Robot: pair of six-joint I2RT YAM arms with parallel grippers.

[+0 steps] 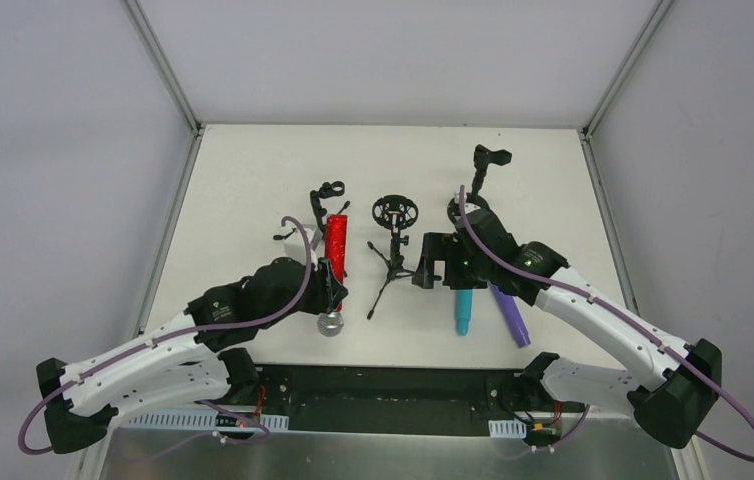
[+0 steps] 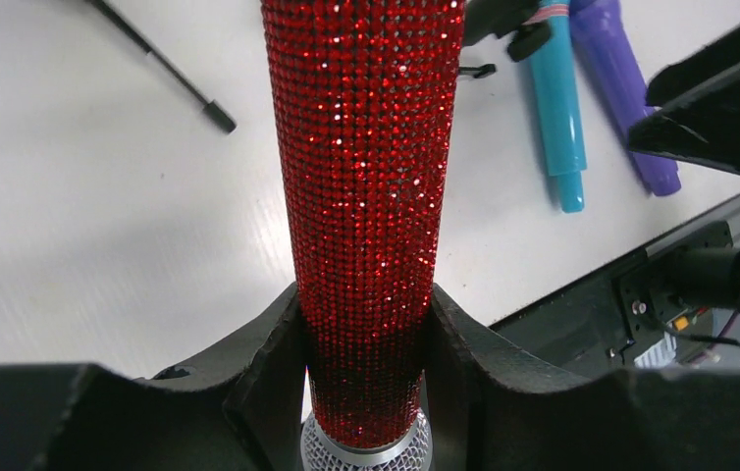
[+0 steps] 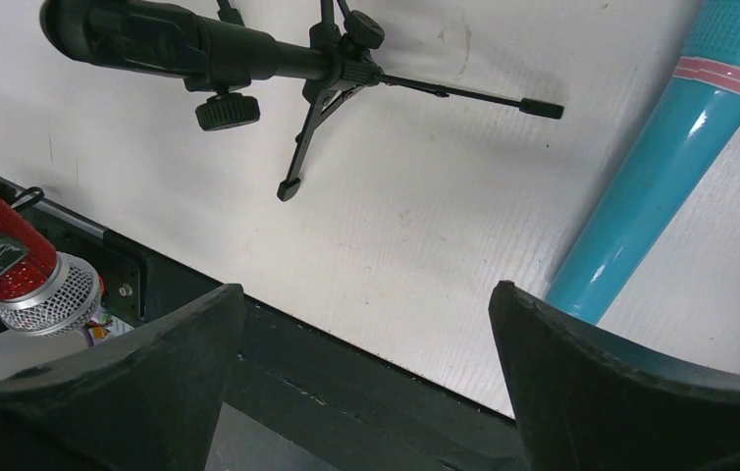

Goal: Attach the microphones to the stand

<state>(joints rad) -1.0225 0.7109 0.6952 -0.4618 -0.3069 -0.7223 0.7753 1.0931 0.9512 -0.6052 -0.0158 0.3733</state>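
Tripod stand [image 1: 390,262] left of two microphones [image 1: 464,310]

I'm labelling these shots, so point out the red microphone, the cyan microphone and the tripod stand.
red microphone [image 2: 366,196], left wrist view, glittery body
cyan microphone [image 3: 646,186], right wrist view, handle
tripod stand [image 3: 344,67], right wrist view, leg hub

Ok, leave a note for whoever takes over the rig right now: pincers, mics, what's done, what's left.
The left pincer is shut on the red mic beside its silver head; the handle points at the left stand.
The right pincer is open and empty, over the table by the middle stand.
The cyan mic and purple mic lie side by side on the table, nearer the right arm.
Done: no mic visibly in a stand.
Left: all three mics; the right stand is free too.
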